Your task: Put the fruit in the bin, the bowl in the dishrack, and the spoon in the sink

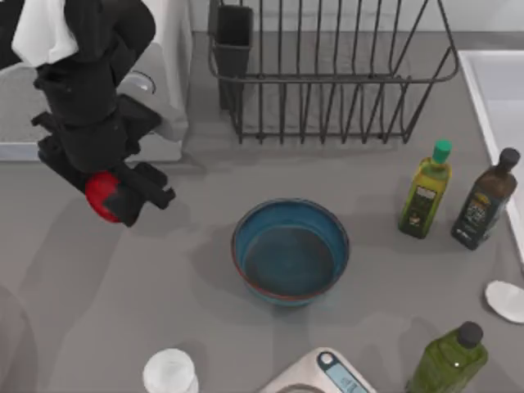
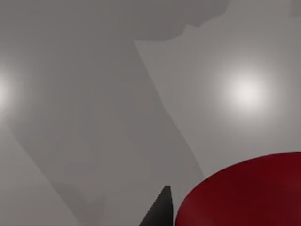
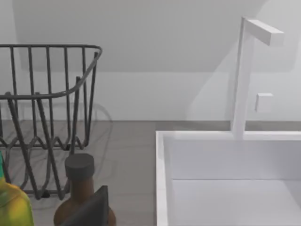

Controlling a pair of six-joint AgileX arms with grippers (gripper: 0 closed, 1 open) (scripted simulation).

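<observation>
Fruit (image 1: 100,195): small, round, glossy red, clamped in left end effector (image 1: 123,196), up off the desk at left side; in left wrist view the fruit (image 2: 244,193) is a dark red curve. Bowl (image 1: 291,252): wide, blue, thin reddish-brown rim, grey-blue inside, upright, empty, mid-desk. Dishrack (image 1: 327,74): black wire, upright bars, dark utensil cup at left corner, behind bowl. Spoon (image 1: 506,300): pale oval head, right edge. Sink (image 1: 495,90): pale basin, raised rim, far right.

even, soft overhead light; the worktop (image 1: 205,327) carries faint, diffuse shadows. two bright glare spots on the worktop in the left wrist view, crossed by a broad arm shadow.
</observation>
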